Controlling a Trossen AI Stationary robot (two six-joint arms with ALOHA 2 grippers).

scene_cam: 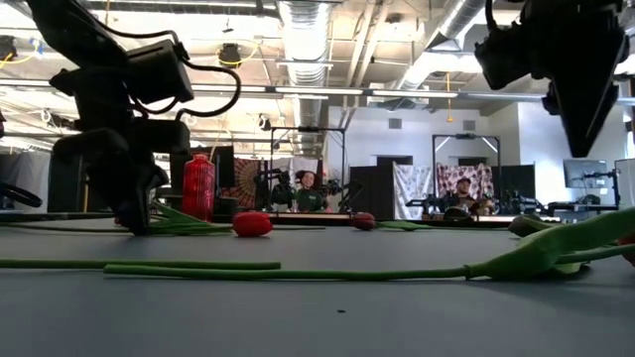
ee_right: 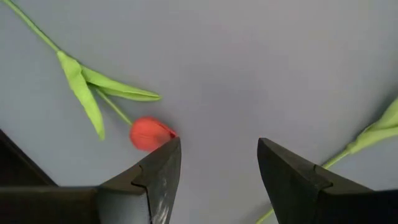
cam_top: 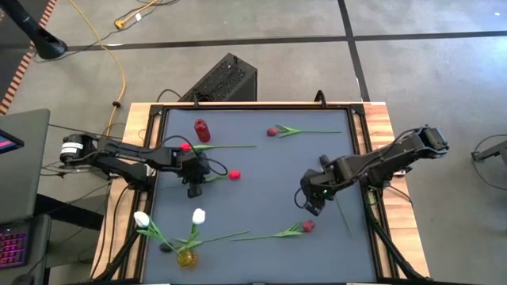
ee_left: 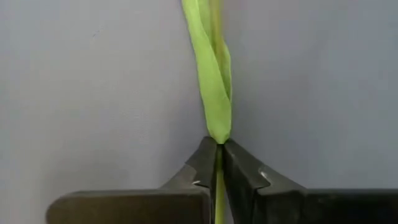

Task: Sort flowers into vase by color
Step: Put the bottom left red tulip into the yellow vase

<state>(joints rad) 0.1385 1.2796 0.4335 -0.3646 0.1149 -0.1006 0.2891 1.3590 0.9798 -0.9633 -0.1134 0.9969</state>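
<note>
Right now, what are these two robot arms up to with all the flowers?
They are sorting artificial tulips into vases by color. The left hand has closed on the green stem of a red tulip lying on the grey table, near the red vase. The right hand hangs open above another red tulip that lies flat. Two white tulips already stand in the yellow vase. More red tulips lie loose on the table.
</note>
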